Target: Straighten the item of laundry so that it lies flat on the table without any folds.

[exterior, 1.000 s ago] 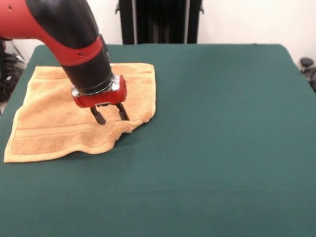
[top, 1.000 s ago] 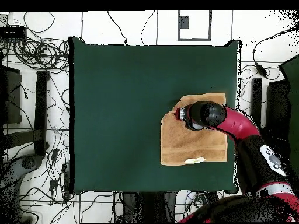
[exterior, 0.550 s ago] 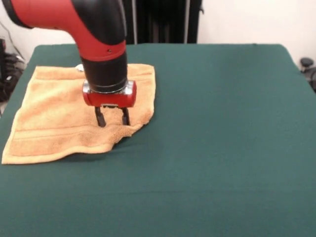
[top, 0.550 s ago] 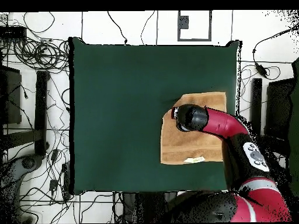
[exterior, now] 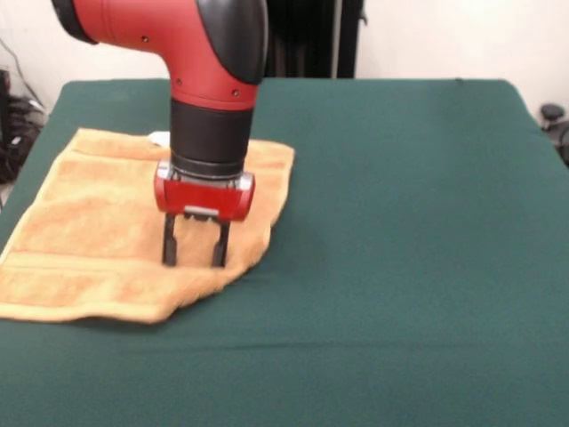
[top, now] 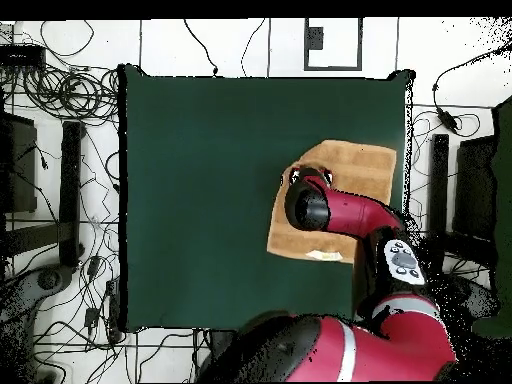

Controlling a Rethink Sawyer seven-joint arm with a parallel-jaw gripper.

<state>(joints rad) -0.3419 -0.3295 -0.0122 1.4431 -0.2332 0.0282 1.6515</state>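
Gripper (exterior: 192, 251) is pointing down at a slant over the towel (exterior: 89, 240), its 2 black fingers (exterior: 169, 251) parted with a clear gap between them, tips on or just at the terry surface near the towel's front-right edge. Can't tell whether any cloth is pinched; nothing is lifted off the table (exterior: 400, 222).

Versus 1.0 s ago: the arm (exterior: 209, 80) was tilted and now looks more upright at the wrist, and the gripper sits closer to the camera in the front view. The towel moved with it: it has slid toward the camera and rotated, so its front-left corner now reaches the left frame edge. The front-right corner, which was crumpled and curled up, now looks flatter, though that edge is still ragged and not a clean corner. The woven band runs along the front part.

Overhead, the towel (top: 360, 170) is now skewed instead of square to the table (top: 200, 200) edges, lying in the right half near the right edge. The arm (top: 340, 210) covers its middle. White tag (top: 322, 256) shows at the towel's lower edge there.
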